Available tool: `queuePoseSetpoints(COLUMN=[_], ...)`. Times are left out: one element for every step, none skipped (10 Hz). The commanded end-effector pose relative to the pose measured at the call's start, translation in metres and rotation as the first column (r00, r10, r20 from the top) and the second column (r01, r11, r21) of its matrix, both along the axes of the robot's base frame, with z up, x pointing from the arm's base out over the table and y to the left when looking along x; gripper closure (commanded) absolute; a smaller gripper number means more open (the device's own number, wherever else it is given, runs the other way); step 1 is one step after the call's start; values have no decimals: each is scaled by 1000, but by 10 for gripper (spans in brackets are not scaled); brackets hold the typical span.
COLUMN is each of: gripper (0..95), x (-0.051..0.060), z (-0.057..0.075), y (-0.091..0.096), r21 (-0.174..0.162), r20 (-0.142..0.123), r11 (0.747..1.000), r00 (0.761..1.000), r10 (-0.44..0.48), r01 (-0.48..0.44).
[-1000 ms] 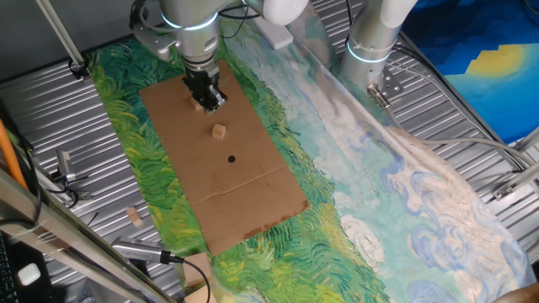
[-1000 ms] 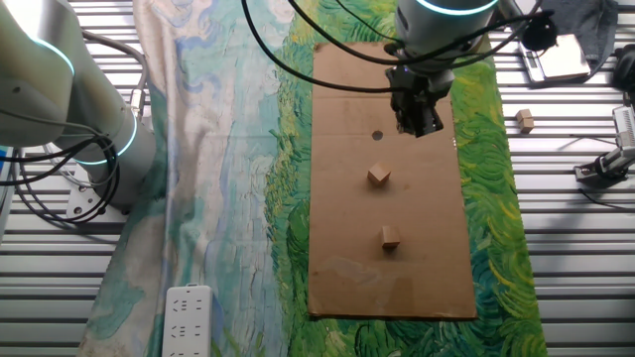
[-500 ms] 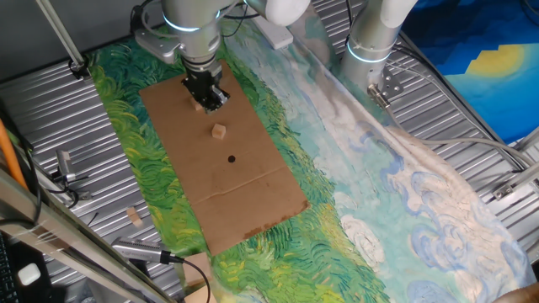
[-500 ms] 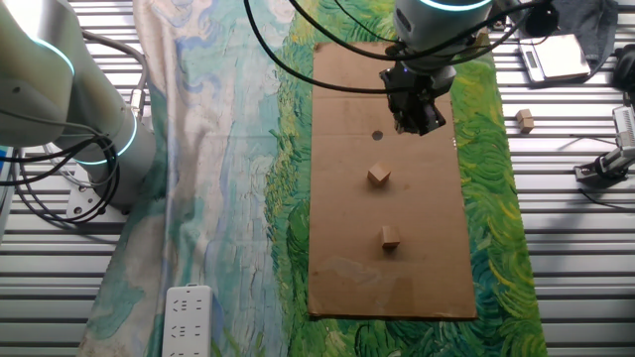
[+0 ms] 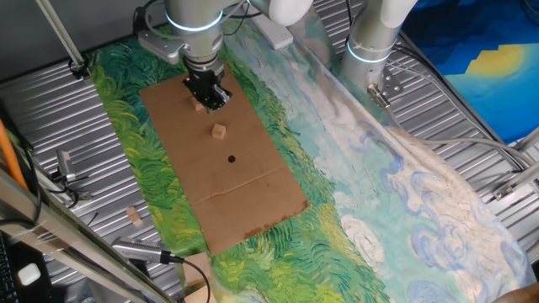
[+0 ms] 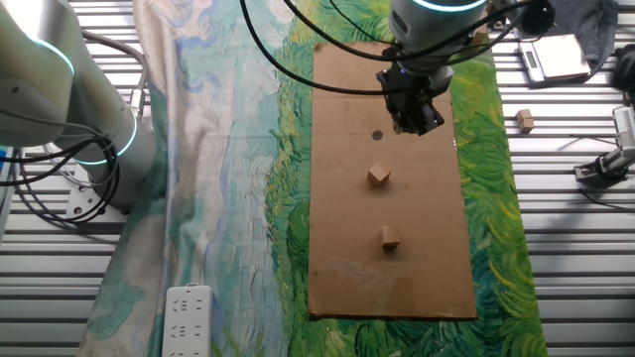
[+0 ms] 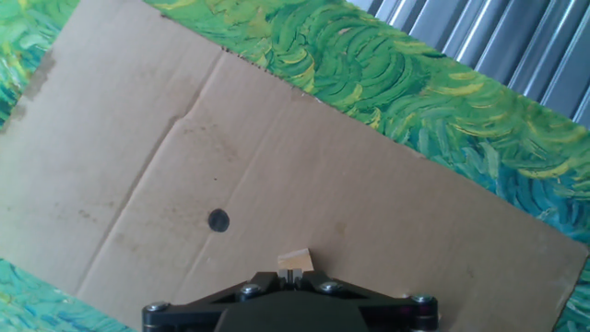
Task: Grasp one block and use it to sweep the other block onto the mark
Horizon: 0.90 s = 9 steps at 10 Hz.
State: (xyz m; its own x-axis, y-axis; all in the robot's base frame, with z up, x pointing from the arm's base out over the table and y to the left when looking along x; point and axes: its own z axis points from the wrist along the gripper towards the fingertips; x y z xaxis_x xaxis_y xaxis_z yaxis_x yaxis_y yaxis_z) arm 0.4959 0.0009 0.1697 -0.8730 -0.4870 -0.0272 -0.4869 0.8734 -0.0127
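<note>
Two small wooden blocks lie on the brown cardboard sheet (image 6: pixel 347 268). One block (image 6: pixel 378 176) (image 5: pixel 219 130) sits a short way from the mark (image 6: pixel 376 136) (image 5: pixel 232 158), a small black dot. The other block (image 6: pixel 390 236) lies farther along the sheet; in one fixed view it is mostly hidden behind the gripper. My gripper (image 6: pixel 417 119) (image 5: pixel 210 97) hangs above the cardboard with its fingers together and nothing in them. The hand view shows the mark (image 7: pixel 218 219) and one block (image 7: pixel 295 261) just beyond the gripper housing.
The cardboard lies on a green-and-blue painted cloth (image 6: pixel 238 198) over a metal grating. A spare block (image 6: pixel 524 121) (image 5: pixel 133 216) lies on the grating. A second robot arm (image 6: pixel 60 89) (image 5: pixel 375 34) stands beside the cloth. A white power strip (image 6: pixel 187 312) lies at the cloth's edge.
My gripper has shifted only slightly above the cardboard. Both blocks stay where they were.
</note>
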Motion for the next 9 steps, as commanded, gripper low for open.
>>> queuePoseSetpoints(gripper=[950,950,950,950,950,950,950,950,950], x=[-1,-1,-1,-1,-1,-1,-1,-1,-1], z=[0,0,0,0,0,0,0,0,0], y=[0,0,0,0,0,0,0,0,0], r21=[29,31,30,29,18,13,16,27,28], r20=[3,3,1,-6,-10,-12,-10,-6,-6], r11=[999,999,998,997,997,996,996,996,995], r00=[1000,999,999,998,997,996,996,996,996], r10=[-21,-34,-48,-65,-72,-84,-88,-90,-92], r01=[20,34,48,65,73,85,88,90,92])
